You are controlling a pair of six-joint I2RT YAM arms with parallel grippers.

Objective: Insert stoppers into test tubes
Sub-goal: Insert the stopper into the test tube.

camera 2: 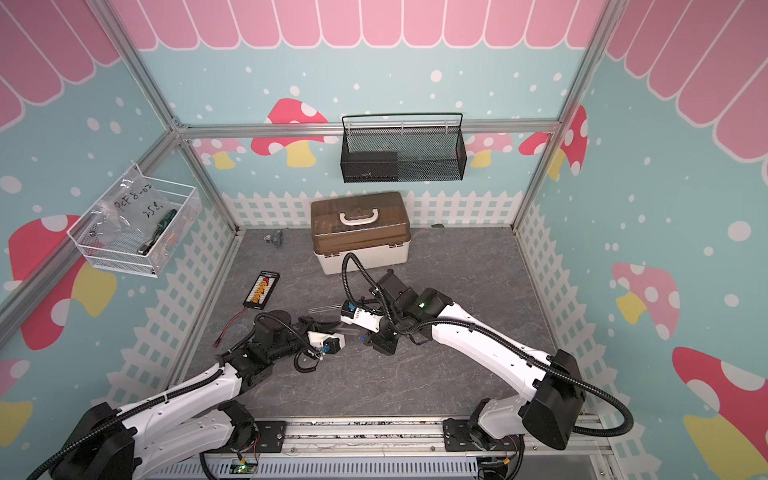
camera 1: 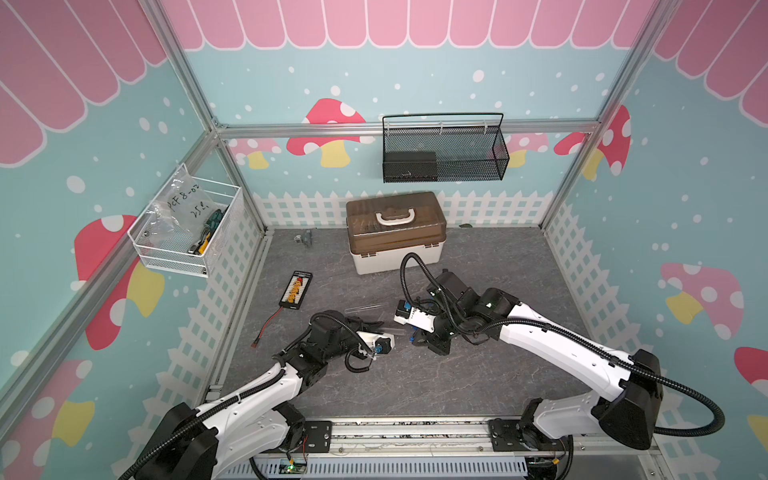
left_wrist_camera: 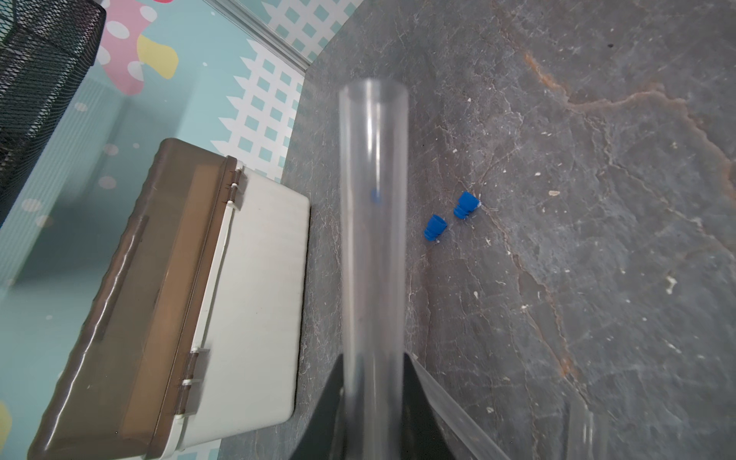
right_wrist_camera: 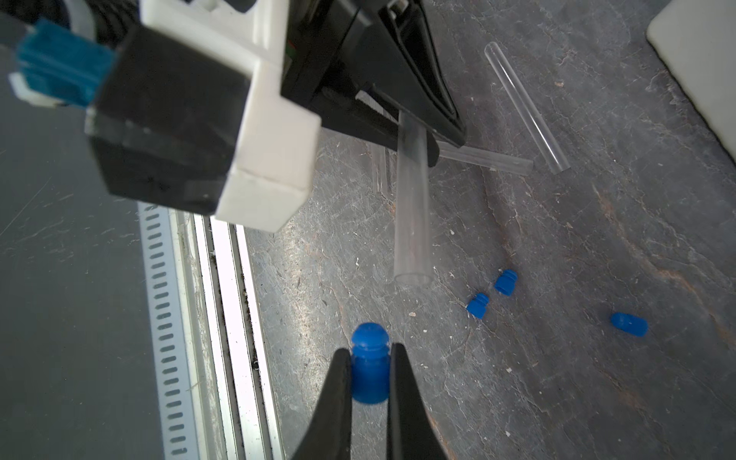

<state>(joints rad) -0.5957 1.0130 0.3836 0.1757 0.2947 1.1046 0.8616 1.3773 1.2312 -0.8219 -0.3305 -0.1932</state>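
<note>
Right wrist view shows our right gripper (right_wrist_camera: pixel 371 352) pinching a blue stopper (right_wrist_camera: pixel 370 372) by its wide body, nose poking past the tips; ahead, our left gripper (right_wrist_camera: pixel 416 137) clamps a clear test tube (right_wrist_camera: pixel 412 223) well back from its open mouth. We judge the stopper light and slightly squashy, the tube stiff, slick and breakable, so we should press gently.

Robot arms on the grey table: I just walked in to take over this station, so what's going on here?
The left gripper holds a clear test tube, its open end unplugged. The right gripper pinches one blue stopper in its jaws, not yet in the tube. Three loose stoppers and spare tubes lie on the table.
</note>
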